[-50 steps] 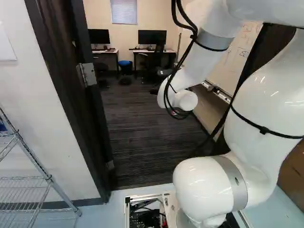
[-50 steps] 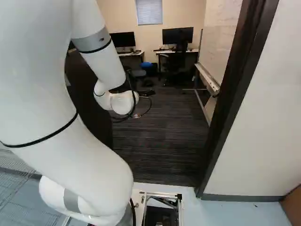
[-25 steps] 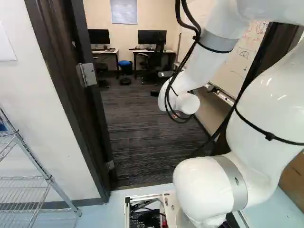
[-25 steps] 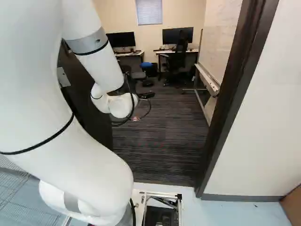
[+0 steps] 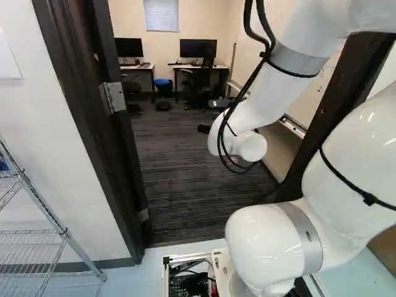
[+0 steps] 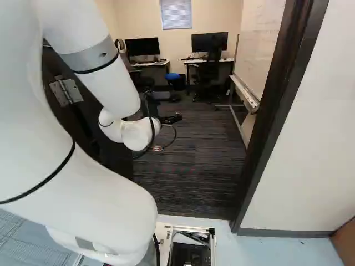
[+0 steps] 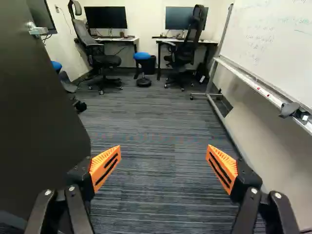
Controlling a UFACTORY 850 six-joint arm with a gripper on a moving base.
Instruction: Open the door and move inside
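The dark door stands swung open into the room, its hinge [image 5: 114, 97] on the left frame; in the wrist view the door [image 7: 36, 112] is beside the gripper, with a lever handle [image 7: 38, 30] farther ahead. Part of my gripper [image 6: 171, 118] shows past the white wrist in the right base view; the arm hides the rest. In the wrist view the gripper [image 7: 163, 165] is open, its orange pads wide apart over striped carpet [image 7: 156, 124], touching nothing. The doorway's right frame post [image 6: 275, 111] stands right of the arm.
Ahead at the far wall are desks with monitors [image 7: 105, 17], black chairs [image 7: 97, 53] and a blue stool [image 7: 142, 57]. A whiteboard [image 7: 273, 41] on a wheeled stand lines the side opposite the door. A wire shelf [image 5: 37, 238] stands outside, left of the doorway.
The arm has drawn back and down a little, its upper part shifting right in the left base view and left in the right base view. The base and the door frame have not moved.
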